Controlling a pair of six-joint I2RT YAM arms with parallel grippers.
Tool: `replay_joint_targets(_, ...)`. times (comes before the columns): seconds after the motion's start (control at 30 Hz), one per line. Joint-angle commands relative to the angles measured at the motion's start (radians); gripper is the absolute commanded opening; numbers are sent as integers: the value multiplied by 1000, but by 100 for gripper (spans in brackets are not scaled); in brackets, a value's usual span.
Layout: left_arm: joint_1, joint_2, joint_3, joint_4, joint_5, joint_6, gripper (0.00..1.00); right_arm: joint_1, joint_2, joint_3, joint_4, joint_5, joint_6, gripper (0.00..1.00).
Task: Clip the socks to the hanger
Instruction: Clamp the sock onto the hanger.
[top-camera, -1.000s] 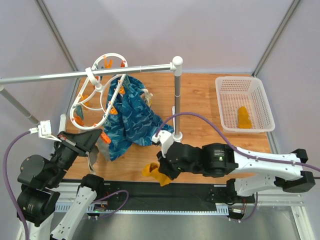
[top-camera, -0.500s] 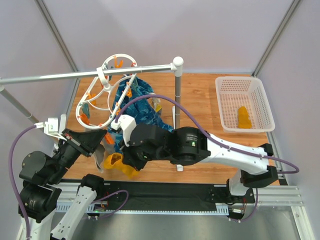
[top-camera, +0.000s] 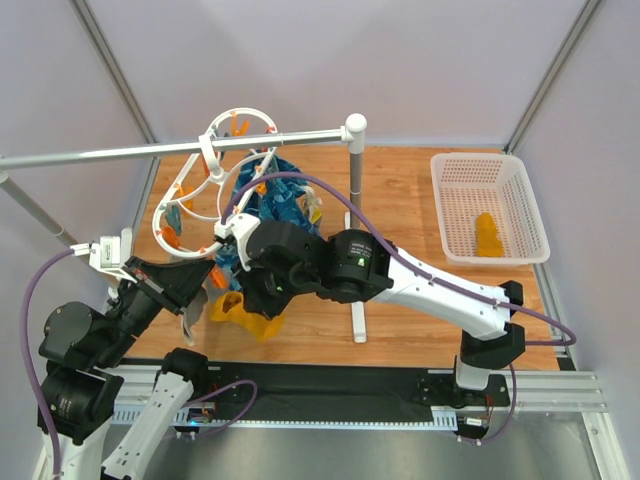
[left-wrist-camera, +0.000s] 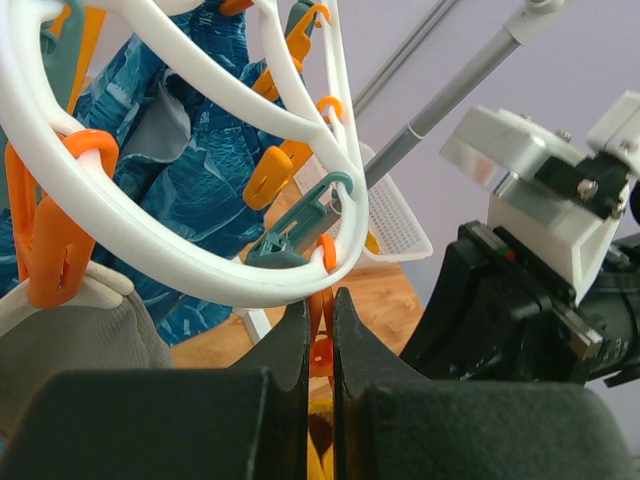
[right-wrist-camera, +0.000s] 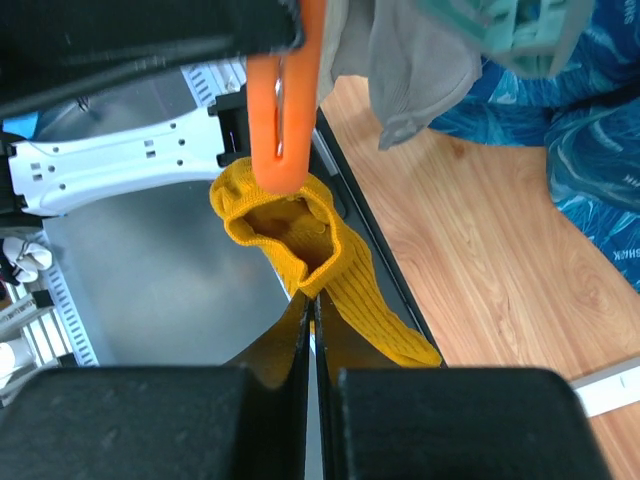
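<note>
Where the right arm (top-camera: 440, 295) leaves its base, it stretches low and diagonally across the counter (top-camera: 400, 200) to the left side, its wrist turned in beneath the hanger (top-camera: 208, 158). Right gripper (right-wrist-camera: 310, 303): jaws clenched on a mustard-yellow sock (right-wrist-camera: 345, 275), pinching it partway along. The sock's open cuff points up and is still a little short of the lower tip of an orange clip (right-wrist-camera: 285, 110). The left arm (top-camera: 80, 335) is folded close to its base, with the forearm angled up and to the right towards the same spot. Left gripper (left-wrist-camera: 320, 300): jaws clamped tight on that orange clip, which hangs from the outer white ring of the hanger. The hanger hangs tilted by its hook from the grey rail (top-camera: 110, 153), with a blue patterned cloth (top-camera: 280, 205) draped behind it. The second sock (top-camera: 487, 236) lies well apart in the white basket (top-camera: 470, 157) at the far right of the counter. The clip's mouth has not yet closed on the cuff.
</note>
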Motion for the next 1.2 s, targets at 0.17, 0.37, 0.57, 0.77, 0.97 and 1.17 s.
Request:
replay_joint_targets(0.17,-4,-10,-28,-93,112,63,0,-40,62,150,-36,-81,-38,0)
replay_joint_targets(0.37,-4,-8,-28,-104,109,76,0,-51,69,182,-41,-95,-37,0)
replay_joint_targets(0.57,-4,-2,-28,-116,113,90,0,-57,50,168,-42,-89,-40,0)
replay_joint_targets(0.77,-4,-5,-39,-111,129,96,0,-72,41,168,-36,-94,-41,0)
replay_joint_targets(0.97,-4,-5,-41,-110,133,100,0,-92,40,181,-25,-103,-38,0)
replay_joint_targets(1.17,-4,1,-44,-111,132,103,0,-94,32,194,-28,-118,-36,0)
